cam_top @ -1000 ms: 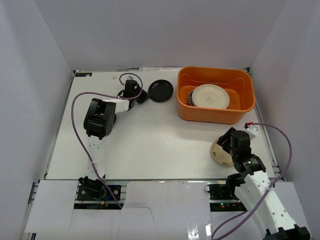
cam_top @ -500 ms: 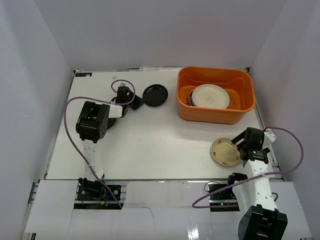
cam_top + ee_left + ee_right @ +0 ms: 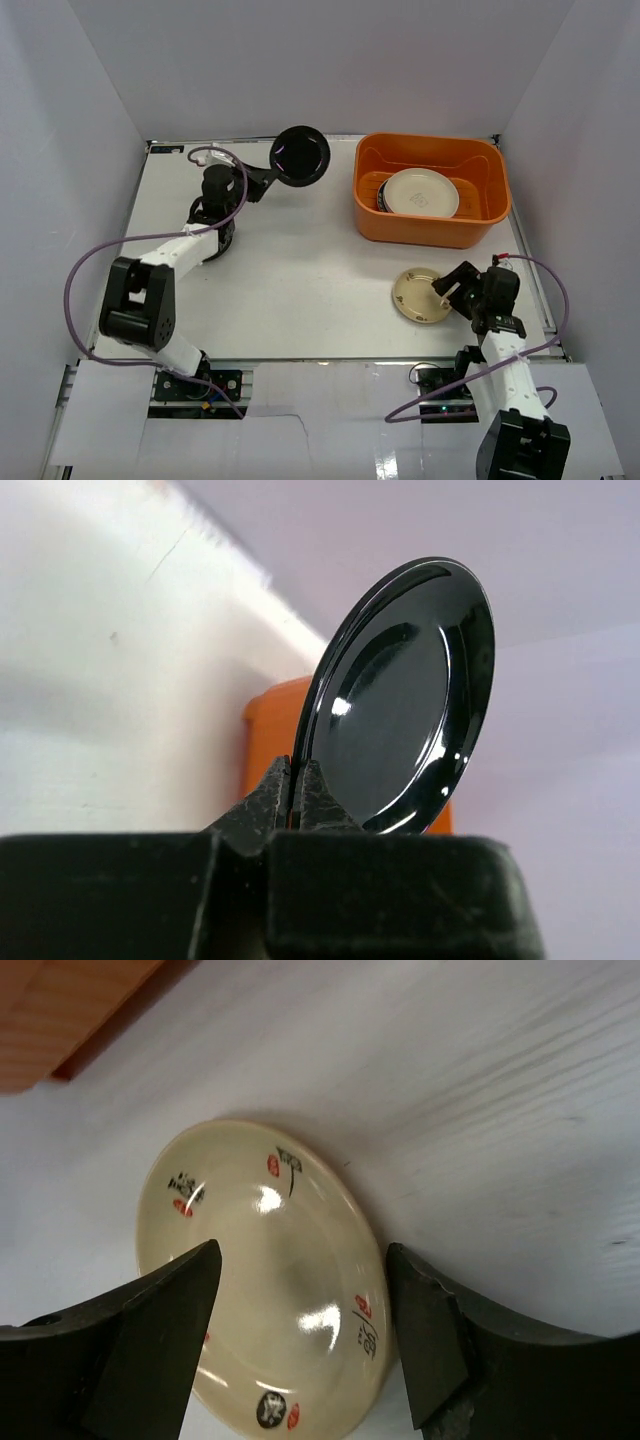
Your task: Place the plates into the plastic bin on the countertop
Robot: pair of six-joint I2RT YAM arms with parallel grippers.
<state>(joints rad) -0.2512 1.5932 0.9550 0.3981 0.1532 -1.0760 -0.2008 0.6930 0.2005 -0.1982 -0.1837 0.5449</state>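
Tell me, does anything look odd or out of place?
Only one thing stands out: the black plate is up in the air, tilted a little, pinched at its rim by the left hand. Deliberate, it seems. The cream plate lies on the countertop between the open fingers of the right hand. Nothing spilled or broken.

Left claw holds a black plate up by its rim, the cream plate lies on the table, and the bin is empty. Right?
No. The bin is not empty: the top view shows a white plate lying in it. The rest stands.
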